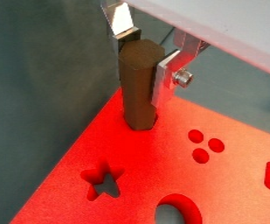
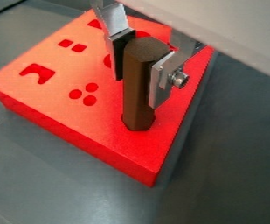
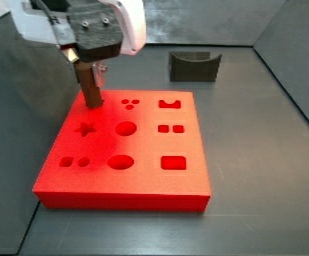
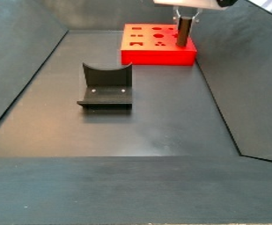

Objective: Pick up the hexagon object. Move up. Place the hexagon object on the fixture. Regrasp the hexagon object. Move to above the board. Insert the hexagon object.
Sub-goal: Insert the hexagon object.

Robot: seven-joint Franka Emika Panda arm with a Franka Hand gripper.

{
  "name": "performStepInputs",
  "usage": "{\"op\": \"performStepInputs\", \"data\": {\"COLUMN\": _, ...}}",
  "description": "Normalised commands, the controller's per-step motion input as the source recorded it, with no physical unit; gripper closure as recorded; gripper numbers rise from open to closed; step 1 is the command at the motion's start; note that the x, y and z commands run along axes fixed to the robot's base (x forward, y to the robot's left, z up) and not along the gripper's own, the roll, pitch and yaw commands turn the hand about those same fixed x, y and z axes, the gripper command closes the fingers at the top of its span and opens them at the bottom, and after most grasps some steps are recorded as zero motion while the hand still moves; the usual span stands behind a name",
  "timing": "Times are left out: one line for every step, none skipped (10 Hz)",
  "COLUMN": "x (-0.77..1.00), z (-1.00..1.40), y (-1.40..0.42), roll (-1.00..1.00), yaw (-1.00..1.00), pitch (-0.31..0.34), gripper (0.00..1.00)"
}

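The hexagon object [image 1: 138, 83] is a brown upright peg held between my gripper's [image 1: 144, 54] silver fingers; the gripper is shut on it. Its lower end meets the red board [image 1: 148, 175] near a corner, at or in a hole there. It shows the same in a wrist view [image 2: 141, 83] over the board [image 2: 55, 87]. In a side view the gripper [image 3: 90, 62] holds the peg [image 3: 93, 88] at the board's [image 3: 143, 180] far left corner. In a side view the peg [image 4: 184, 31] stands on the board [image 4: 162, 54]. The fixture [image 3: 193, 66] stands empty.
The fixture also shows nearer the camera in a side view [image 4: 104, 86], on the dark floor. The board has star, circle and square cut-outs [image 3: 123, 128]. Dark walls surround the floor.
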Motion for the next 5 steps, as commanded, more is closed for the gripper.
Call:
{"op": "performStepInputs", "data": {"x": 0.53, "z": -0.76, "y": 0.17, "roll": -0.09, "yaw": -0.15, "pitch": 0.179, "gripper": 1.00}}
{"op": "performStepInputs", "data": {"x": 0.00, "z": -0.29, "y": 0.09, "roll": -0.10, "yaw": -0.12, "pitch": 0.000, "gripper": 1.00}}
{"op": "performStepInputs", "data": {"x": 0.00, "z": 0.00, "y": 0.00, "roll": 0.00, "yaw": 0.00, "pitch": -0.013, "gripper": 1.00}}
{"op": "performStepInputs", "data": {"x": 0.00, "z": 0.00, "y": 0.00, "roll": 0.00, "yaw": 0.00, "pitch": -0.009, "gripper": 1.00}}
{"op": "performStepInputs", "data": {"x": 0.00, "z": 0.00, "y": 0.00, "roll": 0.00, "yaw": 0.00, "pitch": 0.000, "gripper": 1.00}}
